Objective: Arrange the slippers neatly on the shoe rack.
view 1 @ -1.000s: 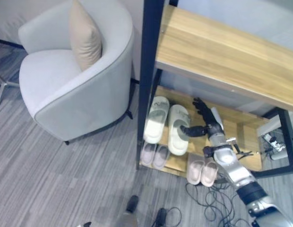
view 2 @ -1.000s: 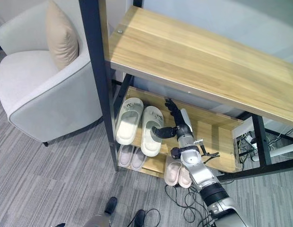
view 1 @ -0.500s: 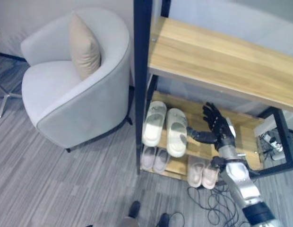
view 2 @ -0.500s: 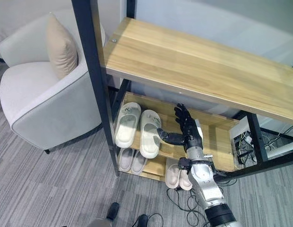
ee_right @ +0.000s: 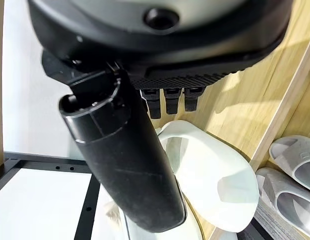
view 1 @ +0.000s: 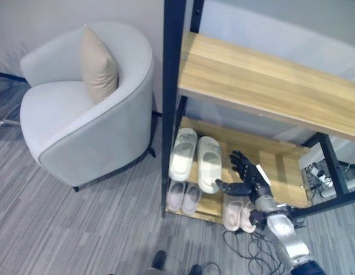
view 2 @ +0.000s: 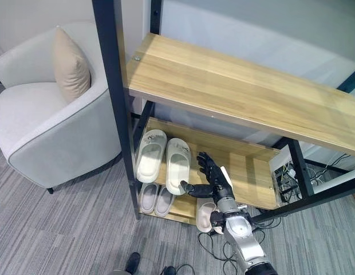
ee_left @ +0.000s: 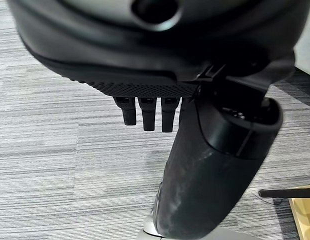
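Observation:
A pair of white slippers [view 1: 196,159] lies side by side on the left of the rack's middle shelf [view 1: 269,166], toes to the back. My right hand [view 1: 247,179] hovers open at the shelf's front edge. Its fingers are spread and its thumb points at the heel of the right white slipper [view 2: 177,165], just short of it. In the right wrist view that white slipper [ee_right: 210,175] shows past the thumb [ee_right: 125,165]. Two pale pinkish pairs [view 1: 185,196] [view 1: 237,213] sit on the bottom shelf. My left hand [ee_left: 145,112] hangs open over the carpet.
A grey armchair [view 1: 80,114] with a beige cushion [view 1: 98,66] stands left of the rack. The rack's black post [view 1: 170,103] rises between them. The top wooden shelf [view 1: 263,86] overhangs the slippers. A power strip [view 1: 320,175] lies behind the rack's right end.
The camera has shifted. My right hand has come away from the side of the right white slipper and drawn back to the shelf's front edge. The slippers have stayed in place.

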Tool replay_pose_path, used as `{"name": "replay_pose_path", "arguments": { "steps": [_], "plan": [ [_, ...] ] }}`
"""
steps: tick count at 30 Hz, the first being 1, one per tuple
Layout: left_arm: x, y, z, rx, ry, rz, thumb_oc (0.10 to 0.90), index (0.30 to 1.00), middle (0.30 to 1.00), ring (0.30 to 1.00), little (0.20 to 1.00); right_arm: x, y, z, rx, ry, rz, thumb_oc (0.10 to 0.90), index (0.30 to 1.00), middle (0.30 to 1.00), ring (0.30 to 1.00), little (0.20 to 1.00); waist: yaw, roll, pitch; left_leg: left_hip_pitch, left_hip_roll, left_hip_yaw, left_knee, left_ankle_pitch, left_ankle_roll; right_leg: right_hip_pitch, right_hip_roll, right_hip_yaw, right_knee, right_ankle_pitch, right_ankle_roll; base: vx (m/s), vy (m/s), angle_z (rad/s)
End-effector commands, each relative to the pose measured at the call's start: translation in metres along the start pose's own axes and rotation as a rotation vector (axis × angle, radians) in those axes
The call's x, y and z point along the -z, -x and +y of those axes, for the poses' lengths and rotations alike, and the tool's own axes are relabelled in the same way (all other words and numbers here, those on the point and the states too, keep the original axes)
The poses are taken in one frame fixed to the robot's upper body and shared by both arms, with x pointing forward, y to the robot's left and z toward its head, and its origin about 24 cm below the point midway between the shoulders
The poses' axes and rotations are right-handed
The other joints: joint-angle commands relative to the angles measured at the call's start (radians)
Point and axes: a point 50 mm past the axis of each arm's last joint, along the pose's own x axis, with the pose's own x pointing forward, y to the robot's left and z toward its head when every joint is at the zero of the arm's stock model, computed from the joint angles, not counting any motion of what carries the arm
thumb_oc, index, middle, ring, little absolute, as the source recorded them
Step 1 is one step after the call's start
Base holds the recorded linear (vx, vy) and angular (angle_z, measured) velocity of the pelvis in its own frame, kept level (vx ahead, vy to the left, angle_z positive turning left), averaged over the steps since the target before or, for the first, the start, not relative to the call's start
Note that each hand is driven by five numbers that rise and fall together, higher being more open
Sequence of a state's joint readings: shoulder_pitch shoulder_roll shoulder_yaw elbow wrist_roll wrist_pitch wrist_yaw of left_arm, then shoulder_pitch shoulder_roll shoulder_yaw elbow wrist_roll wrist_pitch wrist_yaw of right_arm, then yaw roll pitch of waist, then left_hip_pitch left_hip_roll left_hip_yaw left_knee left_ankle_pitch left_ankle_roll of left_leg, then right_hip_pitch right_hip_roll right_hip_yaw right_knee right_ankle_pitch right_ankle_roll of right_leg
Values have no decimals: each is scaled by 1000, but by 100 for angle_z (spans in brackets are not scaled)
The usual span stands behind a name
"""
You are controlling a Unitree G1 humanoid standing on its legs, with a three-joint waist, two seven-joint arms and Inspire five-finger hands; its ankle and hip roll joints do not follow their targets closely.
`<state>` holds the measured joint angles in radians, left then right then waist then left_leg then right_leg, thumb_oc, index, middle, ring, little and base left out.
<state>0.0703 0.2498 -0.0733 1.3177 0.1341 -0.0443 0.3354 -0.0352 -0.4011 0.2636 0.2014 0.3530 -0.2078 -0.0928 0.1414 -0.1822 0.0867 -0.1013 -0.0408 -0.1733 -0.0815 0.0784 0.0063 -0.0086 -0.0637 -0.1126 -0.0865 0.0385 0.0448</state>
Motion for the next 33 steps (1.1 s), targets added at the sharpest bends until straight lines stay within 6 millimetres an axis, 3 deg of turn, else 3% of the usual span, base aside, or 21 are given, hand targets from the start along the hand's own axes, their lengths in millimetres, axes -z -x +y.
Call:
{"name": "replay_pose_path", "arguments": {
  "steps": [1,16,27,32,33],
  "plan": [
    [17,2,-2,20,-37,69,800,900,900,900,900,-38,-9,0,-31,18,-203,800,900,900,900,900,11,14,-27,84,37,34,-6,-110,9,38,-57,4,13,-27,90,0,0,0],
    [24,4,-4,27,-66,81,800,900,900,900,900,-21,-32,16,-51,54,-110,800,900,900,900,900,46,28,-30,85,30,15,-6,-110,11,49,-62,-16,10,-31,88,0,0,0],
    [36,8,-6,36,-96,115,800,900,900,900,900,-33,-43,17,-18,72,-157,800,900,900,900,900,65,40,-37,89,23,3,-6,-108,13,59,-64,-29,12,-34,87,8,7,6],
    [30,7,-10,41,-91,99,800,900,900,900,900,-43,-33,12,-15,144,-216,800,900,900,900,900,55,48,-47,95,23,3,-6,-109,13,67,-66,-32,16,-38,87,0,0,0],
    [26,9,-16,57,-80,84,800,900,900,900,900,-47,-28,5,18,234,-242,800,900,900,900,900,45,53,-53,97,24,5,-6,-109,14,66,-66,-30,20,-38,87,0,0,0]
  ]
}}
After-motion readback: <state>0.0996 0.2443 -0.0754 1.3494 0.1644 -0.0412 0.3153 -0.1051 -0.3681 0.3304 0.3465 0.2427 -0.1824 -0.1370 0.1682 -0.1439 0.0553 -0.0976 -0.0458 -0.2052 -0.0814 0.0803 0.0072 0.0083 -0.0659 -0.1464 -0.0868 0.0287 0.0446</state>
